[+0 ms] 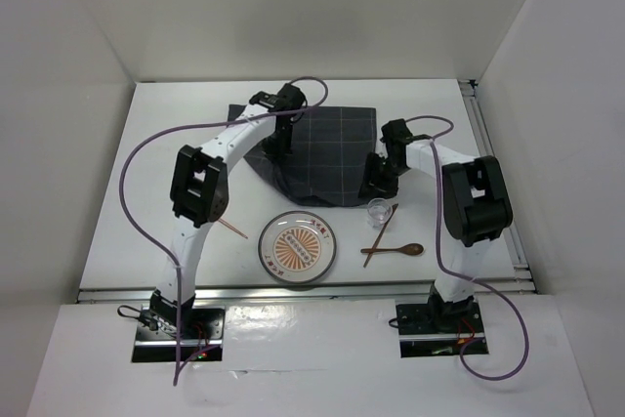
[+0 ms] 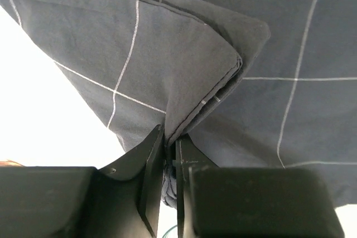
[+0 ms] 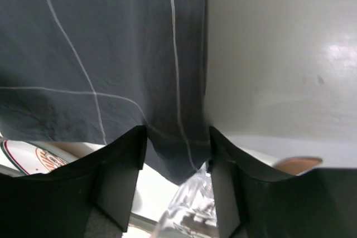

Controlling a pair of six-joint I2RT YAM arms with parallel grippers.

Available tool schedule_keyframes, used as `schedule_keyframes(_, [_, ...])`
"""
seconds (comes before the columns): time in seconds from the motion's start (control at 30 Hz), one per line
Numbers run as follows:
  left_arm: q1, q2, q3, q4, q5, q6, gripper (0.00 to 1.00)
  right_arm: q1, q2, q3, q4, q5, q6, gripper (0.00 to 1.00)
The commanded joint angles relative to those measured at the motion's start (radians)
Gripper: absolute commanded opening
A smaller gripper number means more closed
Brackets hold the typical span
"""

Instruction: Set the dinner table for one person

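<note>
Nearest you, at the lower middle of the top view, the plate [image 1: 298, 248] lies bare on the dinner table [image 1: 430, 100], the white top that fills that view. To its right lie a wooden spoon [image 1: 395, 250] and one chopstick [image 1: 381, 231] crossing each other. A second chopstick [image 1: 232, 228] sits to the plate's left, half under the left arm. The glass [image 1: 378, 209] stands just above the spoon.

Watch that glass. In the right wrist view it shows at the bottom edge, close under the right gripper [image 3: 175, 149]. Its jaws stand well apart, straddling the lower right corner of the cloth mat [image 1: 322, 153]. You cannot tell whether either finger touches the cloth.

Further back, the left gripper [image 2: 167, 160] has its jaws pinched tight on a doubled-over fold of the mat's left side. That explains why the mat looks crumpled and skewed on the left in the top view.

The arms likely sit at opposite sides so you can pull the mat flat. The dishes crowd the space below it, so any drag toward the bottom of the frame risks tipping the glass.
</note>
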Motion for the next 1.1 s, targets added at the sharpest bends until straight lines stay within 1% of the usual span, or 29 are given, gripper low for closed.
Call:
schedule_keyframes(0.0, [0.016,-0.087,0.001,0.003,0.037,-0.028,0.00,0.021,0.040,0.028,0.032,0.039,-0.003,0.55])
schedule_keyframes(0.03, [0.016,-0.101,0.001,0.003,0.047,-0.028,0.00,0.021,0.049,0.037,0.032,0.039,-0.003,0.51])
schedule_keyframes(0.07, [0.027,-0.101,0.001,0.012,0.047,-0.028,0.00,0.021,0.049,0.037,0.032,0.039,-0.003,0.41])
schedule_keyframes(0.13, [0.036,-0.115,0.001,0.012,0.059,-0.038,0.00,0.021,0.049,0.051,0.023,0.057,-0.003,0.28])
schedule_keyframes(0.17, [0.050,-0.137,0.001,0.022,0.077,-0.038,0.00,0.021,0.049,0.072,0.022,0.057,-0.003,0.20])
schedule_keyframes(0.2, [0.059,-0.138,0.001,0.022,0.091,-0.038,0.00,0.021,0.049,0.092,0.010,0.071,-0.003,0.00])
schedule_keyframes(0.27, [0.097,-0.148,0.028,0.032,0.148,-0.038,0.00,0.021,0.058,0.150,-0.023,0.094,-0.012,0.00])
schedule_keyframes(0.3, [0.132,-0.148,0.068,0.043,0.209,-0.038,0.00,0.021,0.078,0.234,-0.051,0.103,-0.021,0.00])
schedule_keyframes(0.33, [0.133,-0.148,0.095,0.052,0.209,-0.038,0.00,0.008,0.078,0.285,-0.051,0.103,-0.021,0.00])
schedule_keyframes(0.37, [0.172,-0.148,0.129,0.052,0.272,-0.050,0.00,0.008,0.106,0.343,-0.083,0.103,-0.030,0.00])
schedule_keyframes(0.4, [0.195,-0.136,0.208,0.052,0.307,-0.064,0.00,-0.004,0.121,0.471,-0.100,0.103,-0.030,0.00])
schedule_keyframes(0.43, [0.218,-0.136,0.244,0.052,0.344,-0.074,0.00,-0.018,0.136,0.543,-0.117,0.103,-0.030,0.00])
schedule_keyframes(0.47, [0.264,-0.136,0.270,0.083,0.416,-0.102,0.00,-0.018,0.161,0.609,-0.143,0.089,-0.030,0.00])
schedule_keyframes(0.53, [0.312,-0.176,0.271,0.142,0.487,-0.139,0.00,-0.038,0.170,0.780,-0.143,0.077,-0.018,0.00])
schedule_keyframes(0.57, [0.353,-0.238,0.246,0.231,0.546,-0.159,0.00,-0.038,0.170,0.822,-0.143,0.054,-0.018,0.00])
schedule_keyframes(0.6, [0.372,-0.277,0.213,0.279,0.570,-0.200,0.00,-0.038,0.170,0.853,-0.133,0.054,-0.009,0.00])
schedule_keyframes(0.63, [0.386,-0.318,0.130,0.328,0.587,-0.217,0.00,-0.038,0.154,0.871,-0.123,0.043,0.000,0.00])
schedule_keyframes(0.67, [0.407,-0.402,0.085,0.374,0.608,-0.246,0.00,-0.038,0.119,0.872,-0.094,0.043,0.010,0.00])
schedule_keyframes(0.7, [0.407,-0.446,0.038,0.455,0.608,-0.255,0.00,-0.038,0.095,0.859,-0.077,0.034,0.010,0.00])
schedule_keyframes(0.73, [0.416,-0.487,-0.066,0.489,0.608,-0.265,0.00,-0.038,0.072,0.794,-0.059,0.034,0.010,0.00])
schedule_keyframes(0.8, [0.417,-0.570,-0.181,0.544,0.608,-0.288,0.00,-0.038,-0.010,0.708,-0.012,0.045,0.031,0.00])
schedule_keyframes(0.83, [0.417,-0.654,-0.317,0.589,0.608,-0.298,0.00,-0.038,-0.040,0.598,0.008,0.045,0.031,0.00])
schedule_keyframes(0.87, [0.417,-0.699,-0.394,0.610,0.608,-0.309,0.00,-0.038,-0.067,0.536,0.028,0.045,0.031,0.00])
schedule_keyframes(0.9, [0.417,-0.745,-0.473,0.632,0.579,-0.336,0.04,-0.038,-0.118,0.476,0.068,0.027,0.042,0.00])
schedule_keyframes(0.93, [0.406,-0.832,-0.625,0.641,0.562,-0.353,0.22,-0.038,-0.133,0.366,0.081,0.016,0.042,0.00])
schedule_keyframes(0.97, [0.406,-0.874,-0.703,0.660,0.544,-0.367,0.45,-0.038,-0.146,0.321,0.081,0.016,0.042,0.00])
schedule_keyframes(1.0, [0.406,-0.912,-0.776,0.660,0.503,-0.395,0.66,-0.038,-0.165,0.281,0.081,0.016,0.042,0.04])
schedule_keyframes(1.03, [0.406,-0.949,-0.843,0.660,0.480,-0.407,0.83,-0.027,-0.175,0.241,0.072,0.016,0.031,0.13])
schedule_keyframes(1.07, [0.406,-1.017,-0.956,0.651,0.464,-0.416,0.95,-0.027,-0.184,0.164,0.072,0.016,0.019,0.25])
